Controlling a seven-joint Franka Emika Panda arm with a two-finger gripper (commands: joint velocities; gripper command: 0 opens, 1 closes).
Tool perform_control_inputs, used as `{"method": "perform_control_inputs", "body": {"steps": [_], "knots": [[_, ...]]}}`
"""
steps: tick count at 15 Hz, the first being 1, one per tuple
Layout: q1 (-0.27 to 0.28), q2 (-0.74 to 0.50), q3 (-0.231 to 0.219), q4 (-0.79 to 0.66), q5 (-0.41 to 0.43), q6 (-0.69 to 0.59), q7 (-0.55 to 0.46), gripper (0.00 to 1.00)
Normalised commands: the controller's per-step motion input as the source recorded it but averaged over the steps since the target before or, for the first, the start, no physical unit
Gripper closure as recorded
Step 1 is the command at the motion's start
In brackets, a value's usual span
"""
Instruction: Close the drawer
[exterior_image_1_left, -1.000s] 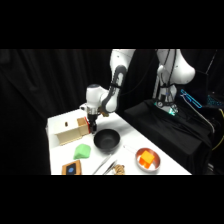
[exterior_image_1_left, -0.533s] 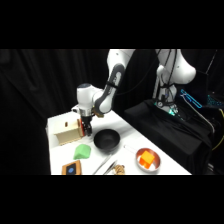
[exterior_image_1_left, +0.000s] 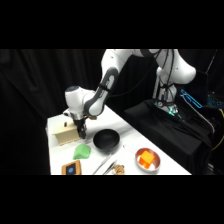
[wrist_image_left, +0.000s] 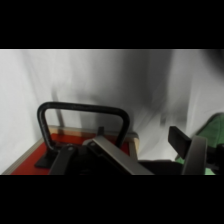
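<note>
The white arm's gripper (exterior_image_1_left: 81, 131) now sits further left in the frame, against the light-wooden box's reddish-orange-fronted drawer (exterior_image_1_left: 67, 134). Its fingers stand spread beside the dark wire loop handle (wrist_image_left: 82, 112).

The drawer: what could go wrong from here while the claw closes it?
The claw sits right at the drawer's wire handle; a finger could catch in the loop and drag it back. The push may also slide the whole wooden box across the table, since nothing appears to brace it.
</note>
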Motion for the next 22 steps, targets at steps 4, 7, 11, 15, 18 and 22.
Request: {"method": "perform_control_inputs", "body": {"steps": [4, 7, 11, 15, 18, 22], "knots": [[0.035, -0.03, -0.027, 0.23, -0.082, -0.24, 0.0, 0.0], [0.076, -0.45, -0.046, -0.28, -0.119, -0.21, 0.0, 0.0], [0.07, -0.63, -0.034, -0.42, -0.107, -0.3, -0.02, 0.0], [0.015, -0.55, 0.009, -0.25, -0.015, -0.45, -0.07, 0.0], [0.011, -0.41, 0.003, -0.11, 0.025, -0.42, -0.06, 0.0], [0.019, -0.31, -0.009, -0.05, 0.036, -0.32, -0.05, 0.0]]}}
